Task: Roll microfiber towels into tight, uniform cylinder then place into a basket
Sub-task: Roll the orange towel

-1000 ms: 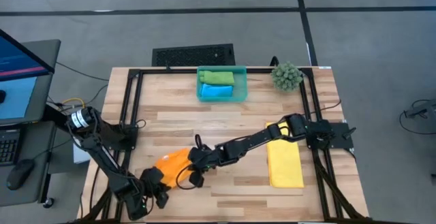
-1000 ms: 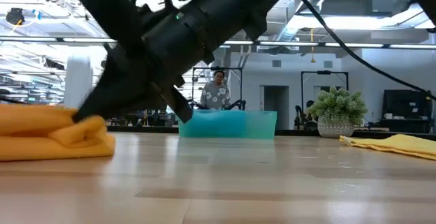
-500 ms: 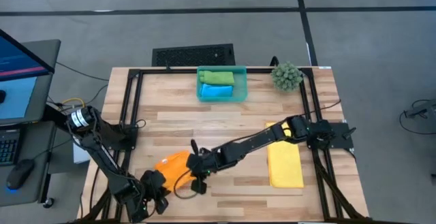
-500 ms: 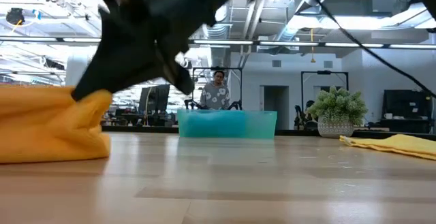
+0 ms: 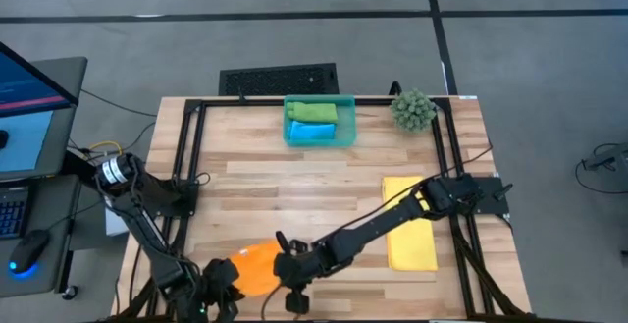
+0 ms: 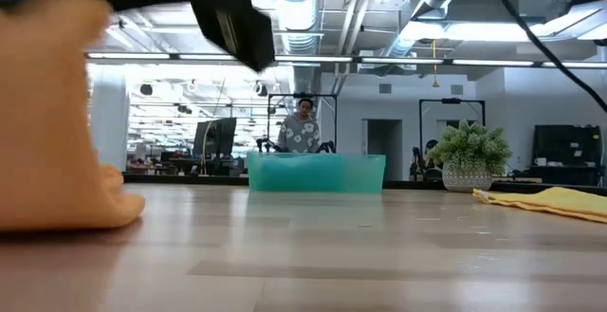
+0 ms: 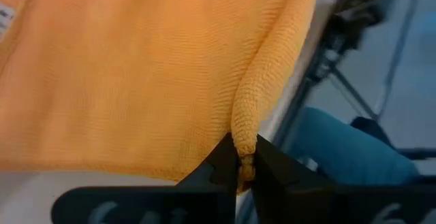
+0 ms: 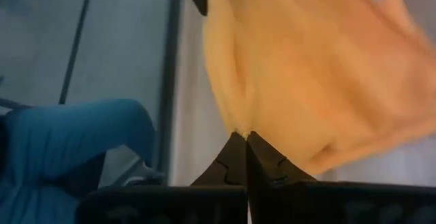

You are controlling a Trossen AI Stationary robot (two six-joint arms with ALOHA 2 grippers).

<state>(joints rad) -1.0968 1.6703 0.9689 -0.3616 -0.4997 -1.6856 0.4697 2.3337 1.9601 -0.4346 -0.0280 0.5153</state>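
Note:
The orange towel (image 5: 253,269) lies bunched near the table's near edge, between my two grippers; it fills the left of the low view (image 6: 47,132). My left gripper (image 5: 218,284) is shut on its left end, my right gripper (image 5: 290,276) on its right end. The yellow towel (image 5: 410,225) lies flat at the right. The teal basket (image 5: 345,127) stands at the far middle and holds the rolled green towel (image 5: 312,112) and the rolled blue towel (image 5: 312,133). My left gripper pinches a folded, rounded edge of the orange towel (image 7: 244,139) between its two fingertips, several layers thick. The cloth spreads away from the fingers. My right gripper pinches the towel's edge (image 8: 238,125) between its two fingertips. The towel's lower part (image 6: 95,215) rests on the table.
A spiky green plant ball (image 5: 413,110) stands at the far right, right of the basket. A black frame (image 5: 186,156) runs around the tabletop. A person (image 6: 303,127) shows in the room beyond the table. Bare wood (image 5: 294,186) lies between basket and towels.
Both grippers have gone toward the table's near edge, still shut on the orange towel. The towel has been drawn along with them toward the near edge and raised from a low fold into a taller bunch.

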